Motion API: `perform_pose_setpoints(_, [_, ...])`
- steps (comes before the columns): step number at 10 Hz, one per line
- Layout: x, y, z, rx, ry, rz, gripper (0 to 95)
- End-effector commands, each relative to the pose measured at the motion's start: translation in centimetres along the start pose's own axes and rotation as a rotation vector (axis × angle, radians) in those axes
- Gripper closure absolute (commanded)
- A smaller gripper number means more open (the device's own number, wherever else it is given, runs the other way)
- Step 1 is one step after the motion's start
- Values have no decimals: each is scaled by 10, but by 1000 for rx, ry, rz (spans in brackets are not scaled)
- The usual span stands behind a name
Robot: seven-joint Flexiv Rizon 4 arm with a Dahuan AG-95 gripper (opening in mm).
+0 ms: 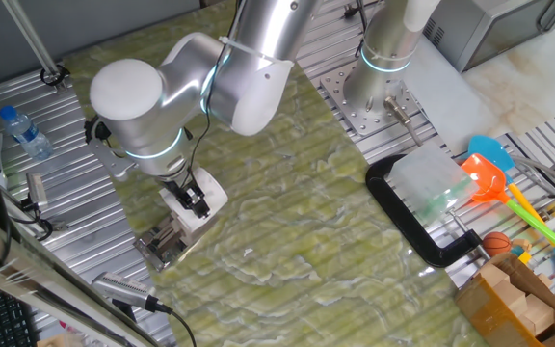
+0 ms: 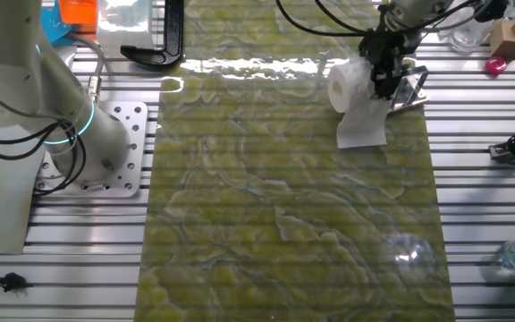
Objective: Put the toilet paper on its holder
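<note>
Starting at the left of one fixed view, a clear water bottle [image 1: 25, 132] with a blue cap lies on the slatted metal at about 10 o'clock from the mat's middle. Next over, the gripper [image 1: 195, 200] hangs down from the arm's fat white joint, and its black fingers are pinched on the toilet paper [image 1: 197, 199], so it's clamped on the roll, not open. The roll sits just above the mat's near-left edge. Right at 7 o'clock of the roll, touching or nearly touching it, is the holder [image 1: 165, 242], a shiny little metal bracket lying on the edge of the mat. Can't tell from here whether the roll is already on the bar.

Further right, at 3 o'clock, there's the big black C-clamp [image 1: 420, 225], then a heap of orange and blue plastic toys [image 1: 489, 173].

The other fixed view shows the roll [image 2: 345, 84] with a loose sheet hanging down onto the green mat [image 2: 284, 179], and the holder [image 2: 408, 90] just at 3 o'clock of it.
</note>
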State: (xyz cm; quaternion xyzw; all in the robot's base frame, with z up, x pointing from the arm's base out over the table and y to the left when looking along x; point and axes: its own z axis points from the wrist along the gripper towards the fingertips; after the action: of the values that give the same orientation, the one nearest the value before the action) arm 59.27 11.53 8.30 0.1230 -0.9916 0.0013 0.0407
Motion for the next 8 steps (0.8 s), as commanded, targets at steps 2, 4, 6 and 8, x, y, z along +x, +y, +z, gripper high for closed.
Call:
perform_pose_setpoints(2, [-8, 2, 2, -2, 0, 2, 950])
perform_pose_setpoints(4, [-11, 2, 4, -1, -2, 3, 950])
perform_pose_setpoints(6, [-18, 4, 3, 0, -2, 4, 950])
perform_pose_setpoints(8, [-25, 7, 2, 3, -2, 6, 950])
